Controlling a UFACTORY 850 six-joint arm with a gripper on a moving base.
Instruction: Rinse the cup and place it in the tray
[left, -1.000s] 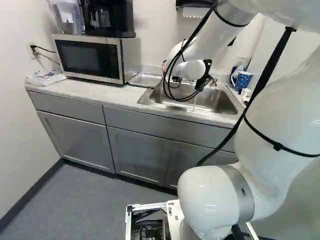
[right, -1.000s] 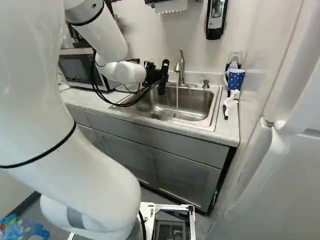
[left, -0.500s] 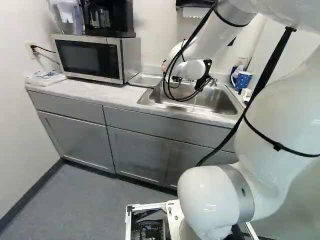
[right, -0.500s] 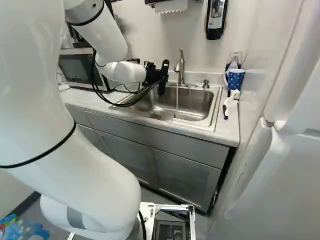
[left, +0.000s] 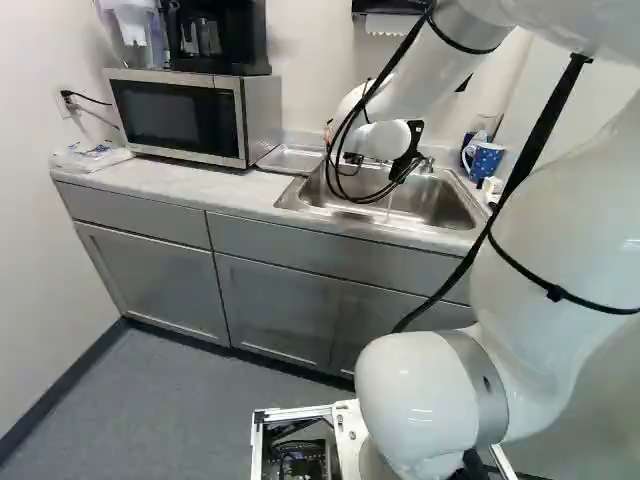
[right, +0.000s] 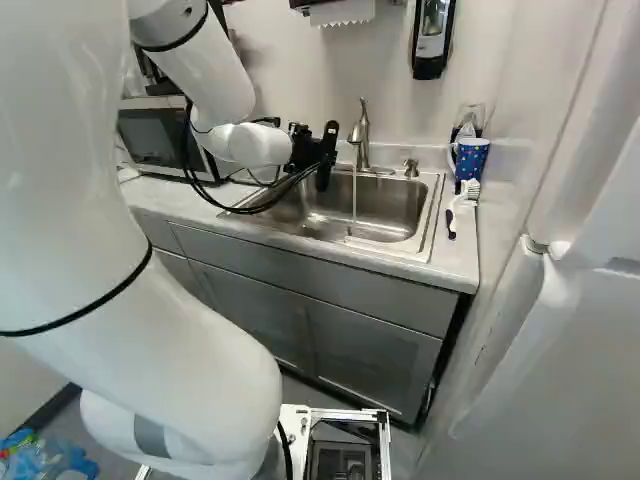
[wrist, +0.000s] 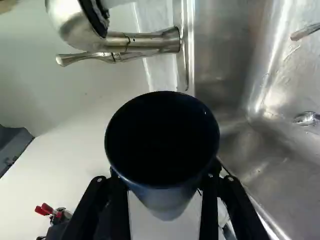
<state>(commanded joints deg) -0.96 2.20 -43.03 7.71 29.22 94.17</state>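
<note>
End effector (right: 325, 158) holds the dark cup (wrist: 162, 145) between its two fingers, near the faucet (right: 362, 132). Water (right: 354, 195) runs from the faucet into the metal sink (right: 390, 203). On the counter (left: 185, 177), the tray (left: 291, 160) sits between microwave (left: 256, 115) and sink.

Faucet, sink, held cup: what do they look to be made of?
Faucet: metal, satin, perhaps brushed nickel; soft grey highlights.
Sink: probably stainless steel, satin; streaky reflections on grey walls.
Cup: glazed ceramic or enamelled metal, can't tell which; dark, smooth, faint sheen along the rim.
</note>
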